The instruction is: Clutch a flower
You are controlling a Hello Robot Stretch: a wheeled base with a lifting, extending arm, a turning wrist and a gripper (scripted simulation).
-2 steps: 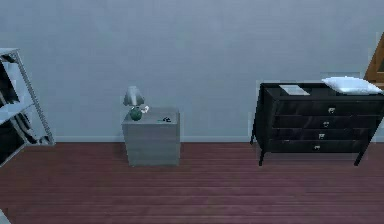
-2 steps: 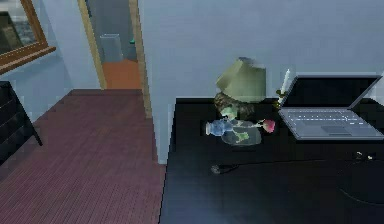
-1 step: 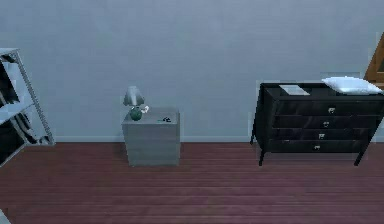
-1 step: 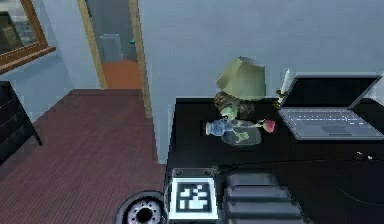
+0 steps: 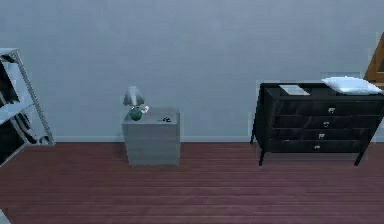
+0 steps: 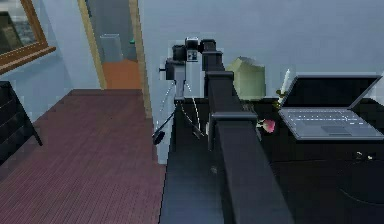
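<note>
Gripper (image 6: 160,128) over floor, empty; opening indeterminable. Risk: knocking laptop (image 6: 330,118) while sweeping toward pink flower (image 6: 268,125) on desk (image 6: 185,185).

Nothing readable anywhere: no words, numbers or signs. The white squares (image 6: 180,68) on the arm (image 6: 232,145) carry black marks, too small to make out.

1 dresser (image 5: 318,122), 1 nightstand (image 5: 152,138), 1 laptop (image 6: 330,105), 1 flower (image 6: 268,126)
</note>
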